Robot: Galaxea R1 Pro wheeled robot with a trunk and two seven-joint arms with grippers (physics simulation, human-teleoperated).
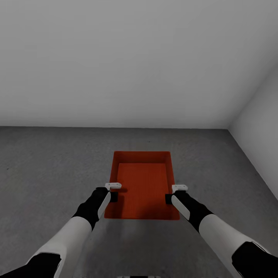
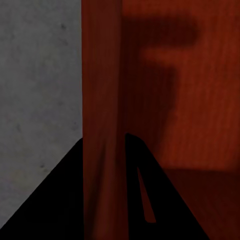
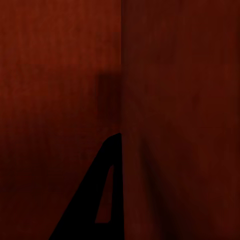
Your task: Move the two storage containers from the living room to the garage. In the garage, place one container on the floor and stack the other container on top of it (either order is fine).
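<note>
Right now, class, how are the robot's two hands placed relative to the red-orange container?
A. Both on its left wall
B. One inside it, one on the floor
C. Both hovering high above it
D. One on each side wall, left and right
D: the head view shows the left hand at the container's left wall and the right hand at its right wall.

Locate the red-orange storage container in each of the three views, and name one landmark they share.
Head view: storage container sits low centre on the grey floor, between both grippers.
Left wrist view: its side wall runs upright through the middle, interior beyond, floor on the other side.
Right wrist view: its red wall and interior take up the picture.
Shared landmark: the container's thin side wall, straddled by dark fingers.
</note>
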